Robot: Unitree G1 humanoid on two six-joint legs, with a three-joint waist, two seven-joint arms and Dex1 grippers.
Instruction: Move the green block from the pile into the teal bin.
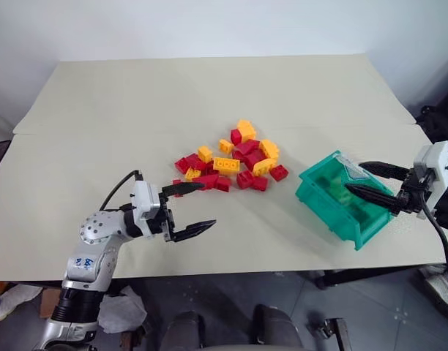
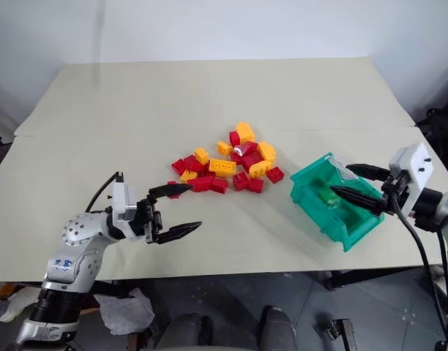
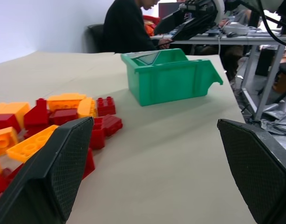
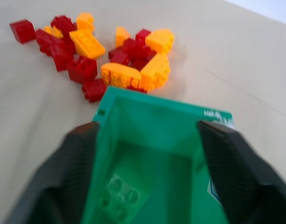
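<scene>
The green block (image 4: pixel 118 196) lies inside the bin (image 1: pixel 320 199) (light, stiff, slippery; grip its flat sides). Both grippers, left (image 1: pixel 192 209) and right (image 1: pixel 370 181), have their fingers spread, empty.

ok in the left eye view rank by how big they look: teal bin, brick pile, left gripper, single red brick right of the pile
1. the pile
2. teal bin
3. left gripper; nearer the camera, so its look is flattered
4. red brick
</scene>
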